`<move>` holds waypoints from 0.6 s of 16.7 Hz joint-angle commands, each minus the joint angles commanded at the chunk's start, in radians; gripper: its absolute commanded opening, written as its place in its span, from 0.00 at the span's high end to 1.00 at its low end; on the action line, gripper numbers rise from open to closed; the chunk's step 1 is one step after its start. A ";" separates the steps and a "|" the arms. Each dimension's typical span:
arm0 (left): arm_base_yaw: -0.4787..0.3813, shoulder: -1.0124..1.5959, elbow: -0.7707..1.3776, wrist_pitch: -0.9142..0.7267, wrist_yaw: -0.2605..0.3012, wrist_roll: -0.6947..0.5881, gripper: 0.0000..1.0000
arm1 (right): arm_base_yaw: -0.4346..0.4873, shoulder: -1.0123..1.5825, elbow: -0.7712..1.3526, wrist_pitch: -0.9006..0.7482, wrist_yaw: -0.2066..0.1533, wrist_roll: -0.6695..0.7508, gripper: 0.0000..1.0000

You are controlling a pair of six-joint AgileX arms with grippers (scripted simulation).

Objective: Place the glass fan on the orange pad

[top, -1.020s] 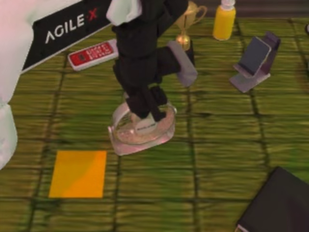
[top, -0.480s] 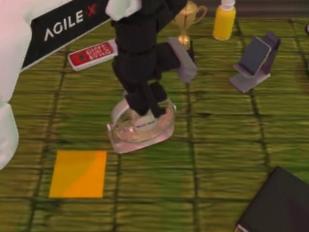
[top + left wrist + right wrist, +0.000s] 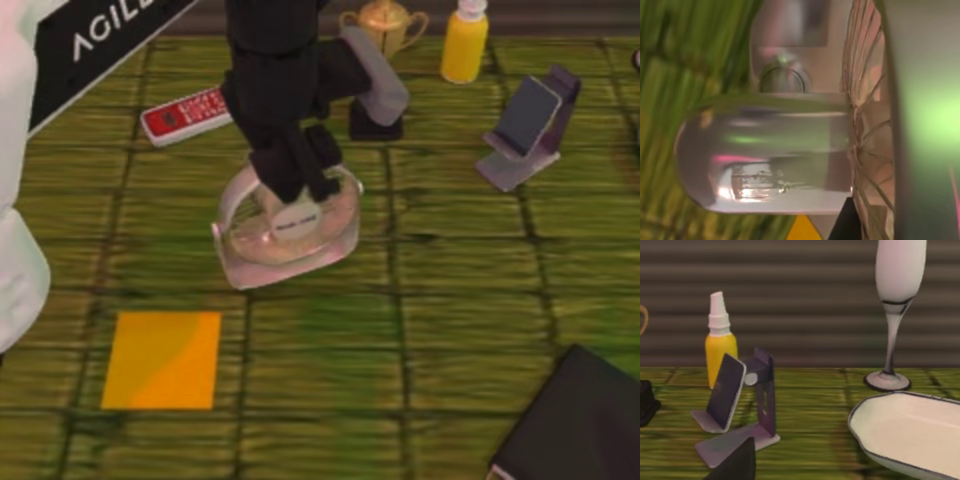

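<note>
The glass fan (image 3: 285, 235), round, translucent and silvery-pink with a pale hub label, hangs in my left gripper (image 3: 300, 185), which is shut on its top edge from above. Its shadow lies on the green mat below it. In the left wrist view the fan's rounded housing (image 3: 765, 150) and wire grille (image 3: 870, 125) fill the picture. The orange pad (image 3: 160, 360) lies flat near the table's front left, apart from the fan; a sliver of this orange pad (image 3: 802, 231) shows under the housing. My right arm (image 3: 575, 420) is parked at the front right corner.
A red-and-white remote (image 3: 190, 113) lies behind the fan. At the back stand a gold trophy (image 3: 385, 25) on a black base and a yellow bottle (image 3: 464, 45). A purple phone stand (image 3: 525, 130) sits back right. A wine glass (image 3: 895, 315) and a white dish (image 3: 910, 430) are at the right.
My left gripper has risen with the fan in it, and the fan now looks larger and sits farther back and slightly left. The trophy's base has come into sight. The right arm is still.
</note>
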 joint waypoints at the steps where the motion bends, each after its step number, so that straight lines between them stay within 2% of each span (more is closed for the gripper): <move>1: 0.000 0.000 0.000 0.000 0.000 0.000 1.00 | 0.000 0.000 0.000 0.000 0.000 0.000 0.00; 6: 0.006 -0.035 -0.039 0.015 0.000 0.026 1.00 | 0.000 0.000 0.000 0.000 0.000 0.000 0.00; 10: 0.056 -0.174 -0.226 0.068 0.002 0.140 1.00 | 0.000 0.000 0.000 0.000 0.000 0.000 0.00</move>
